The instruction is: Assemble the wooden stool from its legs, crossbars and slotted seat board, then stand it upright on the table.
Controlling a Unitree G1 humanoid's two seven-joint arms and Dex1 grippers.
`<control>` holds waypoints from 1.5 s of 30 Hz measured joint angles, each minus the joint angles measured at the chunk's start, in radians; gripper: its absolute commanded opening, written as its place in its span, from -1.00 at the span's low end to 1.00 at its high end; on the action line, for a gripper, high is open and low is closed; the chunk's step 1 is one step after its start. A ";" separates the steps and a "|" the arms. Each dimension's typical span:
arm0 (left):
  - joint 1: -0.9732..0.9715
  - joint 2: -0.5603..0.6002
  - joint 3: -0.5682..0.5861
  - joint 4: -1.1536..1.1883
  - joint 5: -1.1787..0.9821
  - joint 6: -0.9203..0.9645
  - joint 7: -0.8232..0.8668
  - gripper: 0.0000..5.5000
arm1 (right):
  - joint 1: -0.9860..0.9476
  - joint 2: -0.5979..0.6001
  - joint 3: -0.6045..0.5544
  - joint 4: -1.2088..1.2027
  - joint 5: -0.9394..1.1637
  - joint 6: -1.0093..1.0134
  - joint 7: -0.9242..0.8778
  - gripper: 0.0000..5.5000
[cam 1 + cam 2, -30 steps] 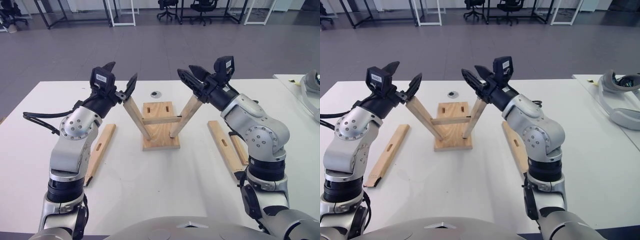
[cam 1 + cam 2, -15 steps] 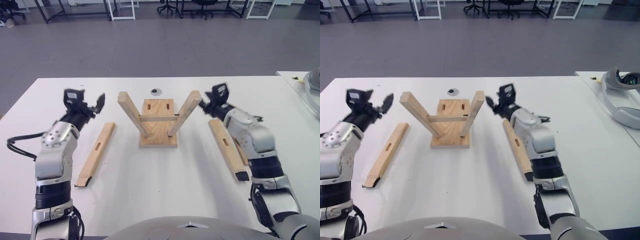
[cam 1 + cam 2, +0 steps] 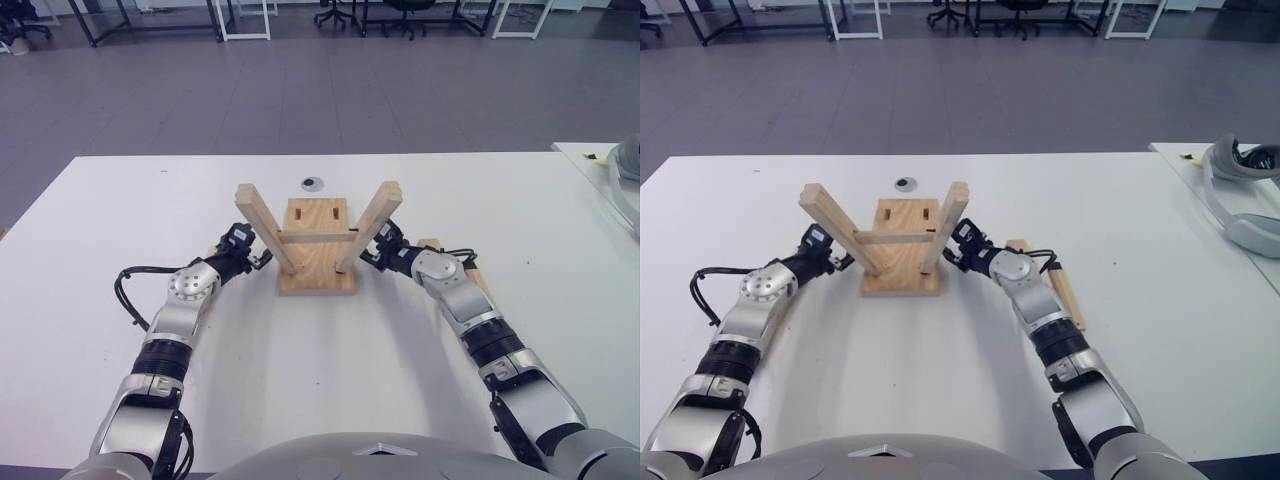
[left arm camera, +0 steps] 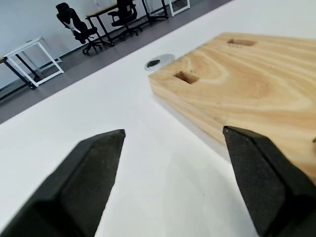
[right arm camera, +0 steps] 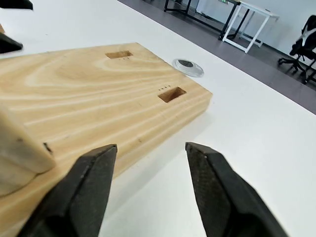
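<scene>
Seat board point(image 3: 316, 278) lies flat on the bench point(image 3: 300, 380), mid-bench, slots facing up. Two legs stand in it, splayed outward in a V: left leg point(image 3: 258, 218), right leg point(image 3: 372, 218). A crossbar point(image 3: 318, 237) joins them partway up. Two slots point(image 5: 172, 94) at the board's far end are open.

My left end effector point(image 4: 173, 132) sits low on the bench just beside the board's left edge, near the foot of the left leg. Fingers are spread wide with nothing in them. In the wrist view there's bare bench between the fingers, and the board's long edge runs just ahead, next to one finger point(image 4: 256, 168). I can't tell whether it touches.

My right end effector point(image 5: 150, 146) mirrors that on the board's right edge, near the foot of the right leg. Its fingers are also apart, with no grip on anything. The board's side face lies just past the fingertips and one finger point(image 5: 86, 182) overlaps it in the wrist view. Contact is unclear.

Loose wooden pieces point(image 3: 1068, 298) lie flat on the bench under and just outside my right forearm. Another piece lies under my left forearm, mostly hidden. A round cable port point(image 3: 313, 184) sits in the bench just behind the board.
</scene>
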 measured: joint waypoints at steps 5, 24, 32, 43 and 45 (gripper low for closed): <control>-0.034 0.005 -0.009 0.081 0.010 -0.051 -0.046 0.33 | -0.014 -0.011 0.027 0.051 -0.039 -0.132 0.137 -0.05; 0.295 0.111 0.215 -0.457 -0.086 0.059 0.001 0.33 | -0.163 -0.159 -0.033 0.162 -0.179 -0.240 0.157 -0.05; 0.525 0.257 0.013 -0.969 0.005 0.480 -0.120 0.33 | -0.315 -0.091 0.038 0.571 -0.429 -0.269 -0.160 -0.05; 0.334 0.209 -0.063 -0.697 0.060 0.456 -0.073 0.33 | -0.260 -0.141 -0.020 0.555 -0.266 -0.423 0.318 -0.05; 0.253 0.194 -0.041 -0.575 0.061 0.418 -0.063 0.33 | -0.184 -0.195 -0.014 0.393 -0.211 -0.386 0.458 -0.05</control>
